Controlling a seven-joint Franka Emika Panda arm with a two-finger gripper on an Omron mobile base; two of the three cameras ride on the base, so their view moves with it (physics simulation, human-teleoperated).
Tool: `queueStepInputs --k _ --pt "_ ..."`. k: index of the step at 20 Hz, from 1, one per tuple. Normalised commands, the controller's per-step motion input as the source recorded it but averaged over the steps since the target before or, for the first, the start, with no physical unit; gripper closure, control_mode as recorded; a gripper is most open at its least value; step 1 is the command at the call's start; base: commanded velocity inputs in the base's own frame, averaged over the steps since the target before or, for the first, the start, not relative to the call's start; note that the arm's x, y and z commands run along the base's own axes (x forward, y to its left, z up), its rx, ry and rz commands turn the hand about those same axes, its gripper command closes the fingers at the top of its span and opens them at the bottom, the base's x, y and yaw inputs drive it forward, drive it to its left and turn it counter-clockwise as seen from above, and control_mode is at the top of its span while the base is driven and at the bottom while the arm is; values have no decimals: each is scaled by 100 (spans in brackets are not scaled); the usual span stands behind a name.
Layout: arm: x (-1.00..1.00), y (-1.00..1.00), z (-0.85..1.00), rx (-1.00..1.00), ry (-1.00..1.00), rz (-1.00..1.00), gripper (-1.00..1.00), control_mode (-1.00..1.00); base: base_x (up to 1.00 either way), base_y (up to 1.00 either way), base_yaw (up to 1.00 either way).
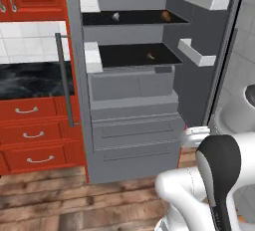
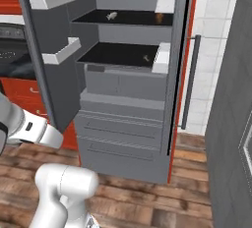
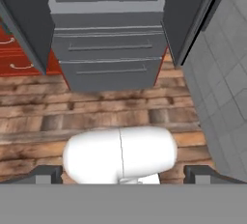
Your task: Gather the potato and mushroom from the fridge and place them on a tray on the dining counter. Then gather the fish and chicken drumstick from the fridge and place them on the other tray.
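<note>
The fridge stands with both upper doors swung open, grey metal, its two wide drawers shut below. Inside are two dark shelves. On the upper shelf lie a small pale item toward the left and a small orange-brown item toward the right. On the lower shelf sits one small tan item, too small to identify. White bins line the door insides.

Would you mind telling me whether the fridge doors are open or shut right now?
Open. Both doors of the fridge are swung wide, showing the dark shelves inside with small food items on them; the two drawers below look shut.
</note>
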Motion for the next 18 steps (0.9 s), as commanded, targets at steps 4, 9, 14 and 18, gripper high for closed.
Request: queueStepInputs --k 4,9,14,18 --pt "0 0 0 0 0 0 -100 100 69 -34 14" --pt "0 0 0 0 0 0 -100 100 15 -3 -1" --pt "0 0 0 0 0 0 -100 100 66 0 0" --pt "0 0 0 0 0 0 -100 100 66 -1 0"
